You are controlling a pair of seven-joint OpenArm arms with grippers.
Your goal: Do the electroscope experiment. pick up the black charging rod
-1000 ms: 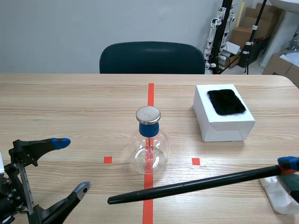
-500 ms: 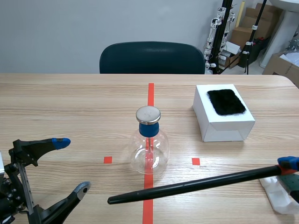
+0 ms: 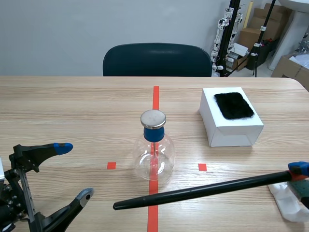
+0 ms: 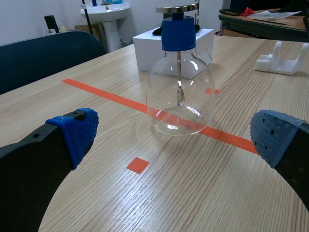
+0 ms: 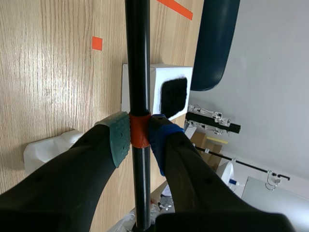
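Right gripper [image 5: 140, 137] is clamped on the rod [image 3: 203, 190] at its orange band. The rod extends ahead of the fingers (apparently lifted). Pickup judged complete. Left gripper [image 4: 174, 137] stands apart, empty.

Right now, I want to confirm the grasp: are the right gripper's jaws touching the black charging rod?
Touching. In the right wrist view the right gripper has its jaws pressed against both sides of the black charging rod.
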